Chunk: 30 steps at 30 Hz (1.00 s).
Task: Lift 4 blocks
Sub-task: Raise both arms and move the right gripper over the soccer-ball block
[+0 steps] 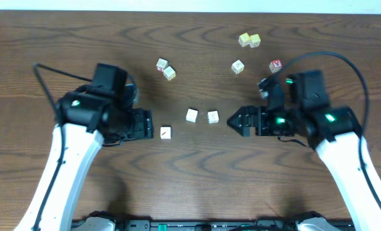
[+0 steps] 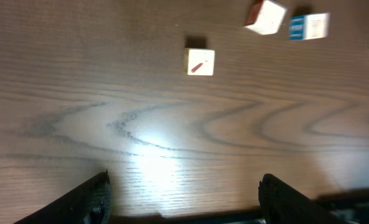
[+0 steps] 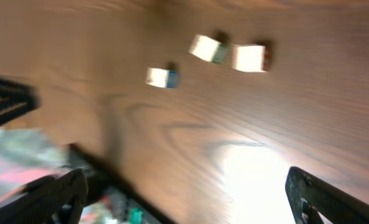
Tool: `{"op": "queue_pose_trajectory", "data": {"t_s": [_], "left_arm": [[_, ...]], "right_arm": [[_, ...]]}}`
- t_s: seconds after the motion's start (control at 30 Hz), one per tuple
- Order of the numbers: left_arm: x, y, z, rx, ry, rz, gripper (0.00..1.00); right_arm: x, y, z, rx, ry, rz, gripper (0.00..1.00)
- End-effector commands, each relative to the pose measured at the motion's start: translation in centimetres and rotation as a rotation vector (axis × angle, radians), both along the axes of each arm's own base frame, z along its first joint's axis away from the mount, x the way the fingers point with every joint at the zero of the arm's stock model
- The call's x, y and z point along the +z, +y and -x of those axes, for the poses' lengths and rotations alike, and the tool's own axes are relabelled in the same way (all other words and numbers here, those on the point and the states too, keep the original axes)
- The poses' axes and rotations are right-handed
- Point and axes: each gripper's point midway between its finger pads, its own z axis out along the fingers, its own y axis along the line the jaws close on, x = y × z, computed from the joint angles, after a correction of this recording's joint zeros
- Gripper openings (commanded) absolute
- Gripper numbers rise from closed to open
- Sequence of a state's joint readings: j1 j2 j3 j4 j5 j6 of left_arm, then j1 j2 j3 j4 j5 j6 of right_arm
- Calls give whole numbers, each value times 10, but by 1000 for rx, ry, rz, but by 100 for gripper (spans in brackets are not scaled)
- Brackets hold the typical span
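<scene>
Three white-faced blocks lie mid-table: one with a red stroke (image 1: 166,132), a second (image 1: 191,115) and a third (image 1: 213,117). A fourth white block with a dark mark (image 1: 238,66) sits further back. My left gripper (image 1: 149,124) is open just left of the red-stroke block, not touching it. In the left wrist view that block (image 2: 200,61) lies ahead of the part-open left gripper (image 2: 185,196). My right gripper (image 1: 236,120) is open just right of the third block. The right wrist view is blurred, with three blocks (image 3: 208,48) beyond the empty right gripper (image 3: 187,193).
Two cubes (image 1: 162,65) (image 1: 169,73) sit at the back left of centre. Two pale yellow cubes (image 1: 249,40) and a cube with a red letter (image 1: 276,65) lie at the back right. The table's front edge shows at the lower left of the right wrist view.
</scene>
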<state>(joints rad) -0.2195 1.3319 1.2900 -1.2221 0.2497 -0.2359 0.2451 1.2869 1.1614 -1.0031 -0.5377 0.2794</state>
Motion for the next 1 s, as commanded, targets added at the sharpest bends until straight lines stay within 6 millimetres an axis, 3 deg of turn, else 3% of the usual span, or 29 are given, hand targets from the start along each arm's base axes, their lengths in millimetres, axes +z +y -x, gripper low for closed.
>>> {"op": "queue_pose_trajectory", "data": {"t_s": [0.0, 0.07, 0.17, 0.33, 0.53, 0.67, 0.87, 0.97], "left_arm": [[-11, 4, -13, 26, 20, -80, 76], [-22, 2, -20, 26, 44, -86, 76], [-36, 7, -23, 38, 89, -123, 76], [-46, 49, -24, 289, 146, -265, 76], [-46, 61, -26, 335, 151, -261, 76], [-46, 61, -26, 335, 152, -258, 76], [-47, 61, -26, 335, 153, -258, 76], [-47, 61, -26, 335, 154, -259, 76]], "right_arm": [[-27, -30, -20, -130, 29, 377, 99], [-46, -42, -24, -156, 62, 520, 99], [-62, -46, -31, -160, 86, 573, 95], [-62, -65, -44, -218, 51, 634, 96], [-60, -89, -72, -198, -37, 629, 99], [-62, -83, -82, -41, -102, 530, 99], [-69, -86, -83, -31, -105, 505, 80], [-83, -86, -81, -41, -100, 502, 71]]}}
